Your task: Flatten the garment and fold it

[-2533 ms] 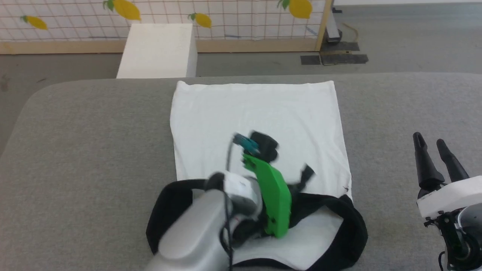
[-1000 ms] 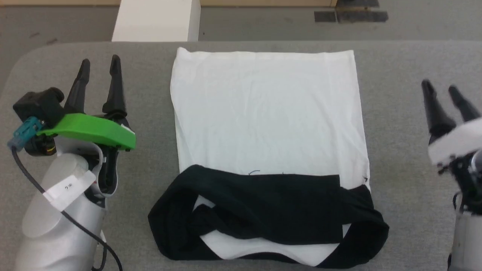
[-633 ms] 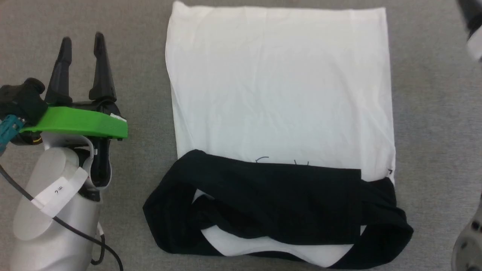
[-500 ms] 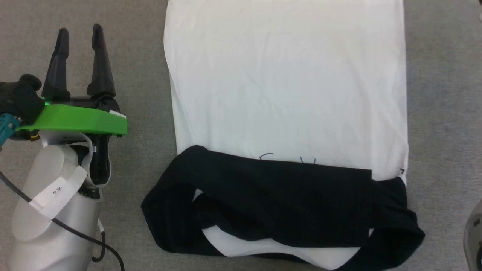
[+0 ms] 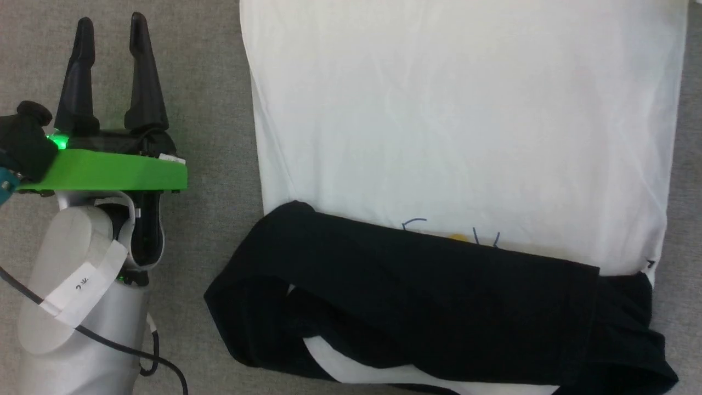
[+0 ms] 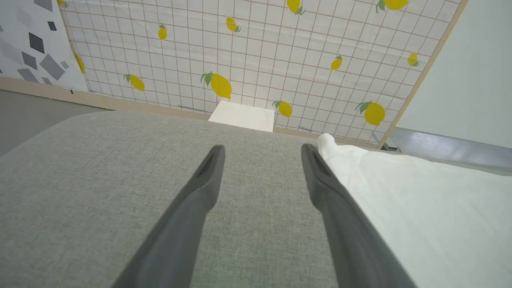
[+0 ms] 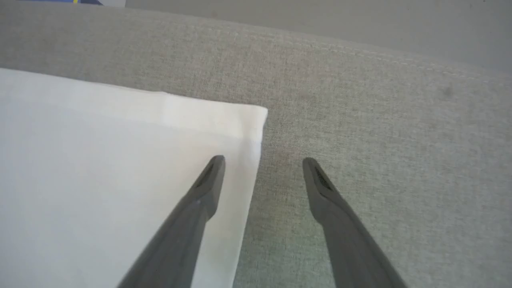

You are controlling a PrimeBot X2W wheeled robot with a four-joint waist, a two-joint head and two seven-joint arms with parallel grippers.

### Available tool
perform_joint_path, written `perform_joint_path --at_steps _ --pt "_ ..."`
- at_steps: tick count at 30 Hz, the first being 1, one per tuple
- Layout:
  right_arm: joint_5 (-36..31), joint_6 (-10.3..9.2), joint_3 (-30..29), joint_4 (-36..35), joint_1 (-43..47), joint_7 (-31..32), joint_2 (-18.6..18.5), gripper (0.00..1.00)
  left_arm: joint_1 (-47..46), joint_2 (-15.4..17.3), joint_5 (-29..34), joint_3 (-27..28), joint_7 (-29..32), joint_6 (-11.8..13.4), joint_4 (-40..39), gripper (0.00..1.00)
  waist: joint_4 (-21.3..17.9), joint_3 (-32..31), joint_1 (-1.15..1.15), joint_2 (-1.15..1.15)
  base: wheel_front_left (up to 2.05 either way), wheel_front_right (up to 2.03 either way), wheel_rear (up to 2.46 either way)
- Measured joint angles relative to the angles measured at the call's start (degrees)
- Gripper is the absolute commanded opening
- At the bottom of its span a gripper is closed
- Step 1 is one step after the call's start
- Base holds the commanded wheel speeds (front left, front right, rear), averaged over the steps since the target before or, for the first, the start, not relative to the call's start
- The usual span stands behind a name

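The garment [image 5: 460,120] lies flat on the grey padded table [image 5: 214,82], its white body spread away from me. Both black sleeves [image 5: 428,296] are folded across its near end, and a bit of the yellow-and-blue print [image 5: 458,237] peeks out above them. My left gripper [image 5: 109,24] hovers open over bare table to the left of the garment, holding nothing; in the left wrist view the white cloth [image 6: 420,208] lies beside its right finger. My right gripper [image 7: 262,162] is open too, straddling the garment's edge near the far corner [image 7: 248,120], one finger over cloth, one over table.
A white box [image 6: 243,116] stands on the floor beyond the table's far edge, in front of a lemon-patterned grid wall [image 6: 248,52]. The table's rounded far-left corner [image 6: 80,120] shows in the left wrist view.
The head camera has tipped down and closer, so the garment now looms larger. The left arm pulled off the sleeves to the garment's left. The right gripper left the head view.
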Motion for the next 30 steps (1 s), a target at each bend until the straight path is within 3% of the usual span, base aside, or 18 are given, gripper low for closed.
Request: perform_joint_path --at_steps 8,9,10,11,20,24,30 --pt "2.1 -0.01 4.0 1.5 -2.4 2.8 -1.7 1.00 0.0 -0.5 0.0 0.2 0.0 -0.5 0.2 1.00 1.2 2.4 -0.01 0.00 0.00 0.00 0.00" --pt "2.3 -0.01 3.9 1.6 -2.6 3.6 -1.8 0.55 0.0 -0.6 0.0 0.2 0.0 -0.5 0.4 1.00 1.2 2.5 -0.01 0.00 0.00 0.00 0.00" --pt "2.3 -0.01 3.9 1.6 -2.8 4.4 -1.8 0.16 0.0 -0.6 0.0 0.2 0.0 -0.5 0.4 1.00 1.2 2.5 -0.01 0.00 0.00 0.00 0.00" --pt "2.3 -0.01 3.8 1.5 -3.0 5.2 -1.9 0.00 0.0 -0.6 0.0 0.1 0.0 -0.5 0.6 1.00 1.2 2.6 -0.01 0.00 0.00 0.00 0.00" --pt "2.0 0.00 2.3 -0.6 -2.7 5.5 -0.9 0.00 -2.5 0.4 -0.2 -0.9 3.1 -2.1 1.8 1.00 0.9 2.2 0.00 0.00 0.00 0.00 0.00" --pt "2.4 0.00 4.6 -1.9 -2.4 4.2 -0.6 0.00 -7.7 3.3 -1.1 -2.2 10.6 -3.9 2.2 1.00 0.3 1.5 -0.01 0.00 0.00 0.00 0.00" --pt "5.0 0.00 9.1 -4.0 -2.3 3.0 -0.5 0.00 -20.6 7.1 -3.9 -4.9 27.6 -5.6 4.5 1.00 -1.6 0.7 -0.01 0.00 0.00 0.00 0.00"
